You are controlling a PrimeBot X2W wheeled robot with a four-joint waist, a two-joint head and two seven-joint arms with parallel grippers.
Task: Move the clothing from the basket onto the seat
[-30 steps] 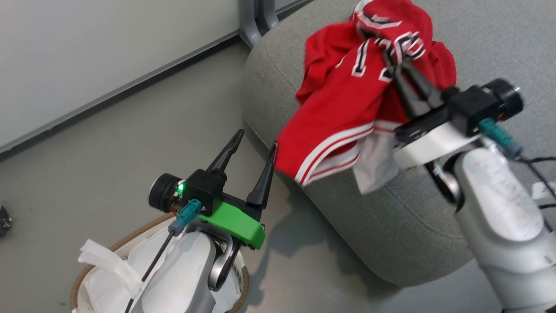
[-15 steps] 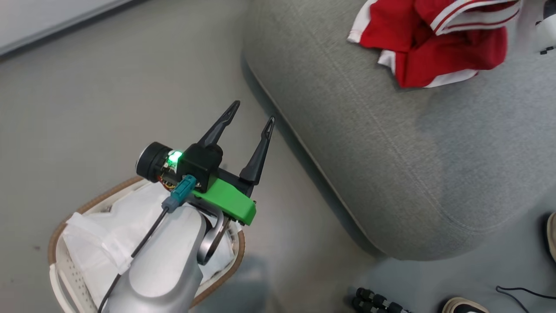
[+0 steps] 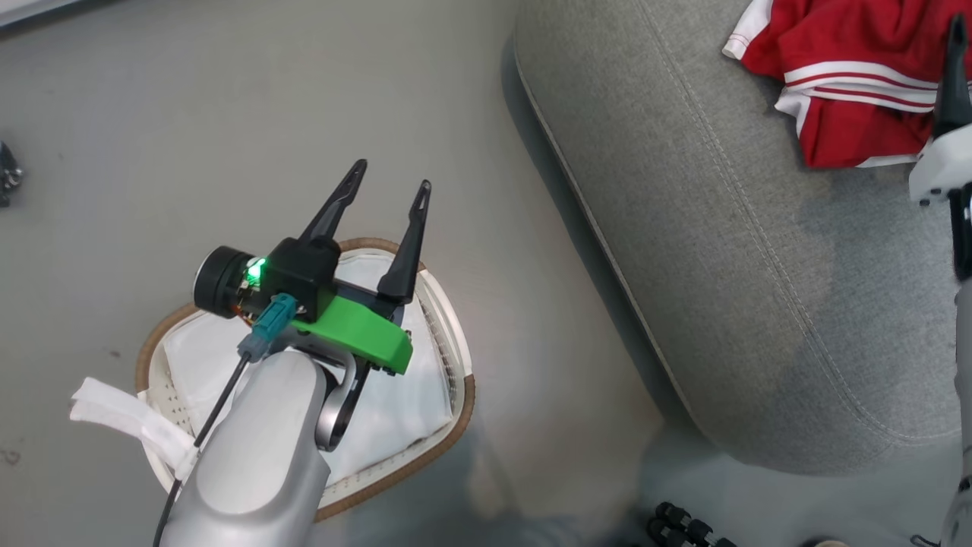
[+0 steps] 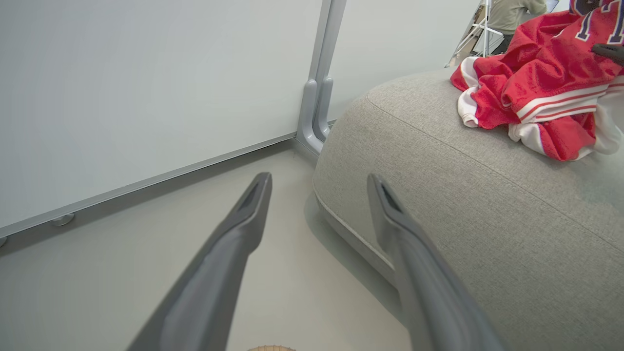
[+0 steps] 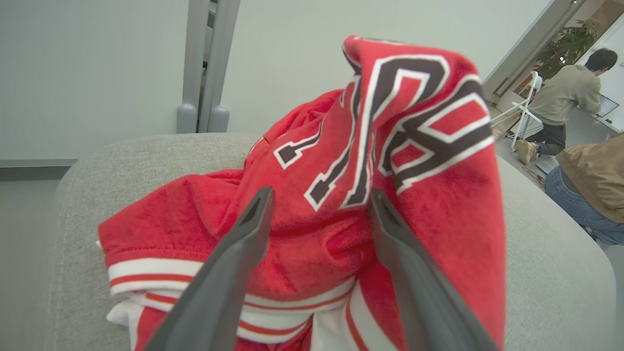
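The clothing (image 5: 390,161), a red jersey with black-and-white numbers and white striped trim, lies bunched on the grey seat (image 3: 759,251). It also shows at the top right as the clothing (image 3: 843,83) and on the cushion's top as the clothing (image 4: 536,87). My right gripper (image 5: 321,195) is open, its fingers spread in front of the bunched jersey, gripping nothing. One of its dark fingers (image 3: 951,83) shows at the right edge. My left gripper (image 3: 391,175) hangs open and empty above the basket (image 3: 469,403), whose white liner cloth (image 3: 410,395) shows inside. The left gripper (image 4: 319,180) points at the floor beside the seat.
A pale wall panel with a grey post (image 4: 314,112) stands behind the seat. Small black parts (image 3: 683,524) lie on the floor below the seat's corner. A seated person (image 5: 565,102) works at a desk far right, another person's leg (image 5: 585,195) nearer.
My right gripper was shut on the jersey and has opened; the jersey now rests on the seat. The head camera has swung down and left, so the basket sits more centrally.
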